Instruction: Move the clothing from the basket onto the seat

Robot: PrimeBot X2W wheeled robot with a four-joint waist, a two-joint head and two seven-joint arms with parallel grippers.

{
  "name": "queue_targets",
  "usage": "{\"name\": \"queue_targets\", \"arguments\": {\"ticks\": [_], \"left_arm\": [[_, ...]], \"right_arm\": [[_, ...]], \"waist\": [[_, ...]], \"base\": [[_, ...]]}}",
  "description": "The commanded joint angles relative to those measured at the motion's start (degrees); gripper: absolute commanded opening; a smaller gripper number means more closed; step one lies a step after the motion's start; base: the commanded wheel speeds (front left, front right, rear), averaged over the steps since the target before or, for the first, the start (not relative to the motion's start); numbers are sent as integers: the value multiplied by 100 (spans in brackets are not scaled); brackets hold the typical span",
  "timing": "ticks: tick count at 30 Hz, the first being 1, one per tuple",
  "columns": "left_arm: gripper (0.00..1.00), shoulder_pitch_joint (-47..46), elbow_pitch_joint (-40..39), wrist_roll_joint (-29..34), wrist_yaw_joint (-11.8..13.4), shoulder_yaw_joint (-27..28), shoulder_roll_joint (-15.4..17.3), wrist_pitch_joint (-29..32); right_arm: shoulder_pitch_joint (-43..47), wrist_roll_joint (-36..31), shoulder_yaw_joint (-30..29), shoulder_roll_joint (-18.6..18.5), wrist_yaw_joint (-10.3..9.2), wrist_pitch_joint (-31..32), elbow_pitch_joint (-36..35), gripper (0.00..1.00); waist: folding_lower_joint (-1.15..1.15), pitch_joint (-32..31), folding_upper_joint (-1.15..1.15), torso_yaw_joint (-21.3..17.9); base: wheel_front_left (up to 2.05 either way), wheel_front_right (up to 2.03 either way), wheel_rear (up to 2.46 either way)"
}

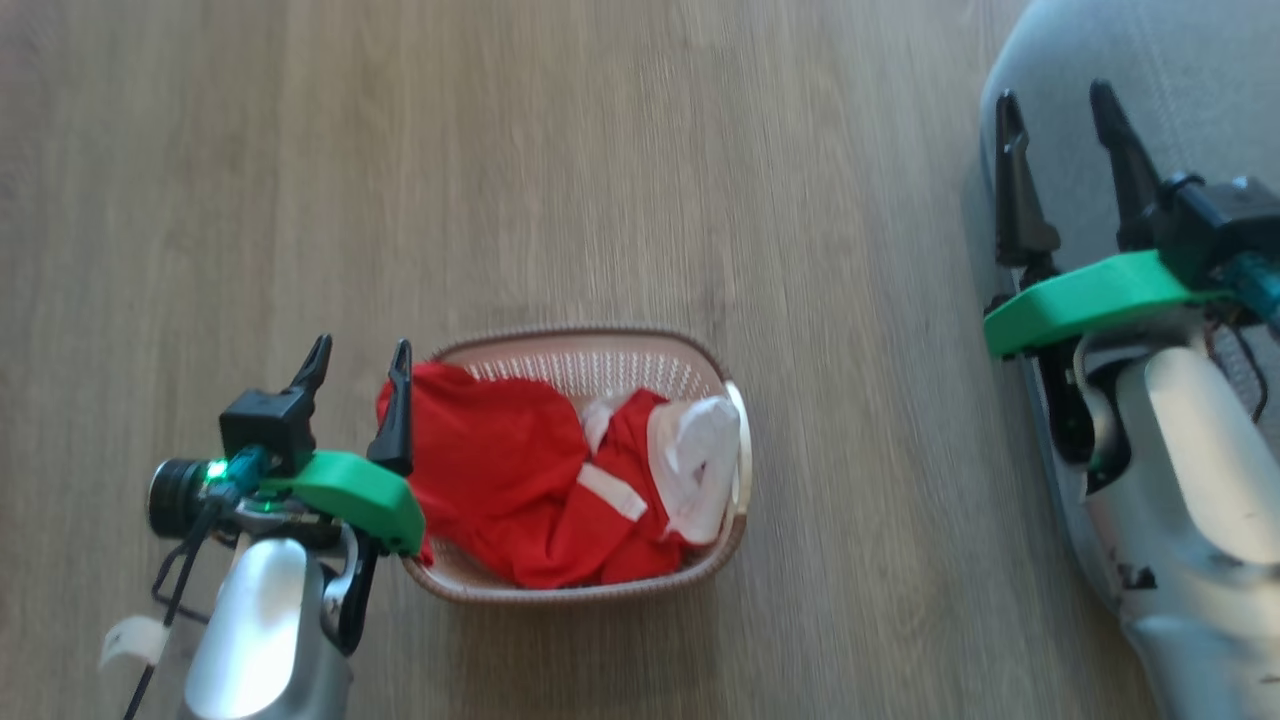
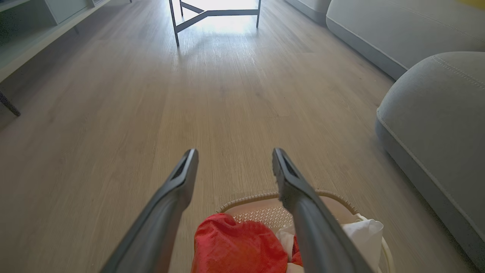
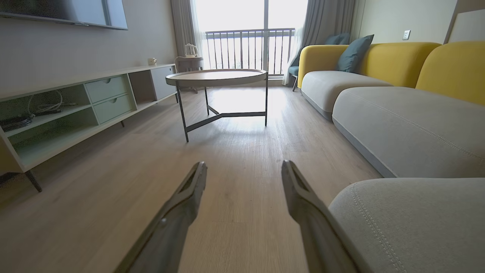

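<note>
We judge nothing done yet: soft red fabric clothing (image 1: pixel 480 470) fills the cream perforated plastic basket (image 1: pixel 600 370); left tool (image 1: pixel 362 343) and right tool (image 1: pixel 1052 90) spread, empty.

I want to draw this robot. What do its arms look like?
Both forearms are silver-grey with a bright green wrist plate. The left end effector and right end effector each have two long black pointed fingers. Left wrist: black cables.

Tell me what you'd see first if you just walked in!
The bright red clothing jumps out, heaped in the basket on the wooden floor. The left gripper hangs open at the basket's left end. The right gripper is open too, over by the grey seat.
</note>
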Motion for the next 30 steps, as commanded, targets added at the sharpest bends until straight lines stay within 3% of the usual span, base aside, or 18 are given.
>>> {"name": "queue_targets", "arguments": {"ticks": [1,11,20,30], "left_arm": [[100,-204,-126,-21,31,139,67,-46],[100,-770,740,14,139,-253,66,-46],[100,-1528,2061,633,104,-904,167,-46],[100,-2473,3564,1504,394,-1771,441,-46]], "right_arm": [[-143,-1,98,-67,41,-44,-200,100],[-500,7,153,-164,41,-44,-400,100],[-621,42,100,-121,41,-44,-470,100],[-758,66,55,-3,41,-44,-594,100]], "waist": [[-1,351,0,-100],[-1,1210,0,-259],[-1,1762,0,-399],[-1,2465,0,-619]], "base": [[0,0,0],[0,0,0],[0,0,0],[0,0,0]]}}
